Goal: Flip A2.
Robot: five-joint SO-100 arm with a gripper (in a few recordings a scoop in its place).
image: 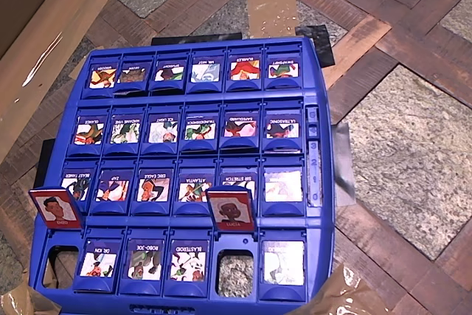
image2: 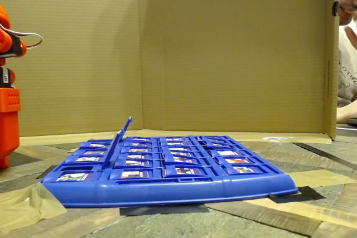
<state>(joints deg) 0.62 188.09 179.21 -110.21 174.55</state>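
Blue DR. ION side up on A2 [image: 145,260] | flat in board's [image: 316,79] bottom row, second slot from left, overhead view; long axis up-down | orange arm [image2: 8,110] off board's left end, fixed view, well apart | pincer opening: cannot tell

1. Overhead view looks straight down, close on the blue game board [image: 199,182].
2. Fixed view sits low at table level, near the board's edge, facing a cardboard wall [image2: 223,48].
3. Both views share the board.
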